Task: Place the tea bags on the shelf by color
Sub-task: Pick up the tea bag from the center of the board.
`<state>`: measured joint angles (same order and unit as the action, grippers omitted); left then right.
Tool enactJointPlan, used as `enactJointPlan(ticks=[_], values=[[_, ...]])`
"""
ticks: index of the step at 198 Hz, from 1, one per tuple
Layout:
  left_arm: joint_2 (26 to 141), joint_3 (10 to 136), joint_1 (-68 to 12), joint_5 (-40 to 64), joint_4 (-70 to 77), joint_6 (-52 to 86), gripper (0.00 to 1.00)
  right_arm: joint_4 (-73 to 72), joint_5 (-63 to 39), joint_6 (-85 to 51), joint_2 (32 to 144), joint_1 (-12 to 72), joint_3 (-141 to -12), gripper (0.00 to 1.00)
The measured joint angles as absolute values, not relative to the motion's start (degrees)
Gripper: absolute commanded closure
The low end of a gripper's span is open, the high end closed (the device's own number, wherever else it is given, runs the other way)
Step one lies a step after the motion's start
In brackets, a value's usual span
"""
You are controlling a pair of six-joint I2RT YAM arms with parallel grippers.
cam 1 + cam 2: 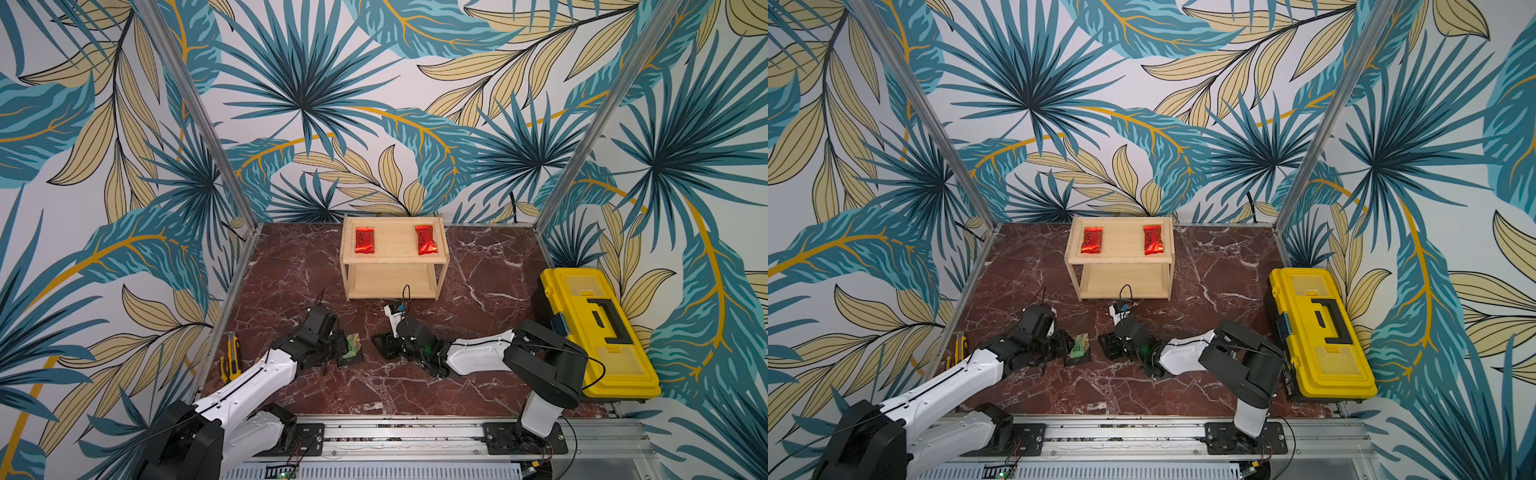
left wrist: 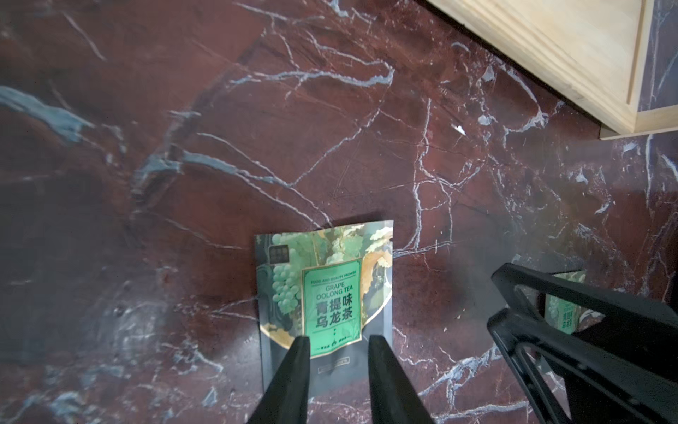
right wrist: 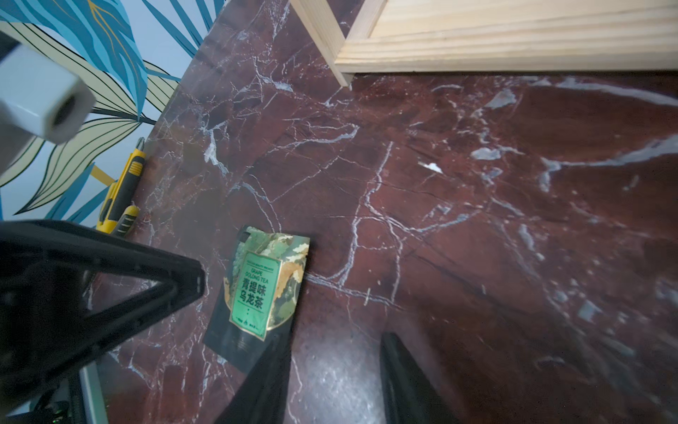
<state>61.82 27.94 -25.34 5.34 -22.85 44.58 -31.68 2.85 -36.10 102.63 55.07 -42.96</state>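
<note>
Green tea bag (image 2: pixel 323 290): flat on desk (image 2: pixel 183 147), near side of shelf (image 1: pixel 395 261). Left gripper (image 2: pixel 340 339): fingers narrowly apart over its dark end, no hold evident. Advice: close fully on that edge before lifting; lower tier suits, red tea bags (image 1: pixel 365 240) occupy top.

Counted: red tea bags (image 1: pixel 365 240), two; green tea bags (image 2: pixel 323 290), two, the second (image 2: pixel 560 312) only partly in view; wooden shelf (image 1: pixel 395 259), one; yellow toolbox (image 1: pixel 623 365), one; yellow utility knife (image 1: pixel 235 351), one.
</note>
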Motion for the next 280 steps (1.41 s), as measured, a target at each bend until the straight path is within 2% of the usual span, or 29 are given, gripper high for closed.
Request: enactJointPlan(ticks=[200,243,258,280], values=[[67.31,22.76,-24.80,2.85,-11.46,48.12,0.69,-34.89,-6.74,-41.28,113.89,55.16,-51.05,0.57],[66.00,20.80,-24.80,3.03,-8.54,49.43,0.69,-34.85,-8.86,-42.78,115.24,55.16,-52.53,0.68],[65.39,20.38,-24.80,3.05,-8.49,49.60,0.69,-34.83,-9.06,-43.22,115.24,55.16,-52.53,0.75],[64.47,20.12,-24.80,3.20,-9.30,49.76,0.68,-34.81,-9.13,-43.51,115.24,55.16,-52.53,0.91]])
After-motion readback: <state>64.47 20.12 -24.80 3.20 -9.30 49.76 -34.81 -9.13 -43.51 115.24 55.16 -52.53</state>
